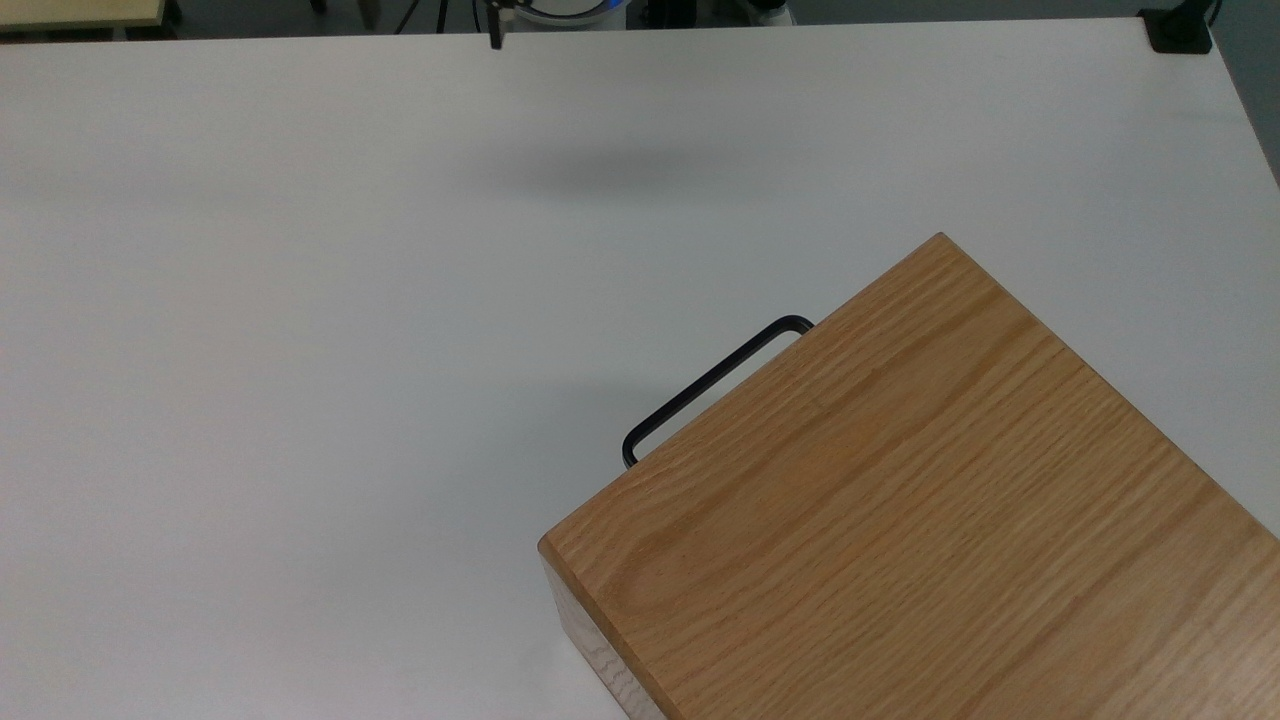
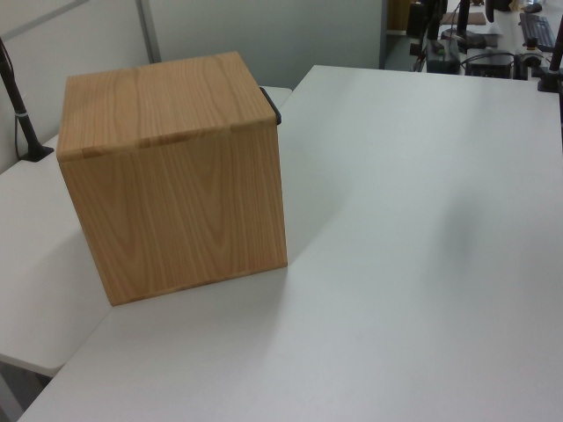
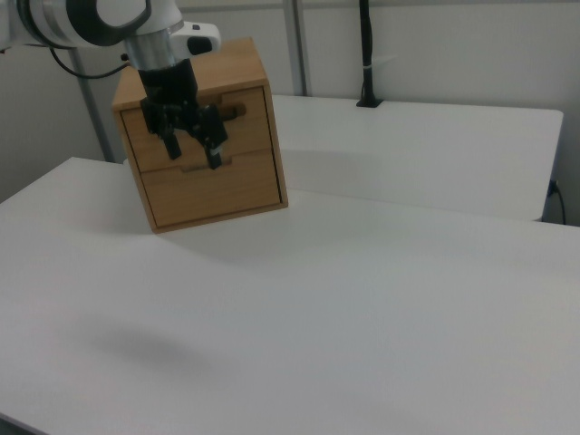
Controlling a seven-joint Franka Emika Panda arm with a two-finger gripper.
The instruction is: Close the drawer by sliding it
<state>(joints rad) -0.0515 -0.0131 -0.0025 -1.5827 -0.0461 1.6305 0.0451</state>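
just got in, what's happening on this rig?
A Panda arm's tool hangs open in the air above the white table, holding nothing, apart from the oak cabinet. The drawer looks flush with the cabinet front, only its black handle sticking out, so closing looks done.

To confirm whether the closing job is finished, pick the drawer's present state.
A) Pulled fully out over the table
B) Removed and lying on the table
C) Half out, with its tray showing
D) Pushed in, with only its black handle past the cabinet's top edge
D: in the top view only the handle juts beyond the cabinet, and in the right view the drawer front sits flush.
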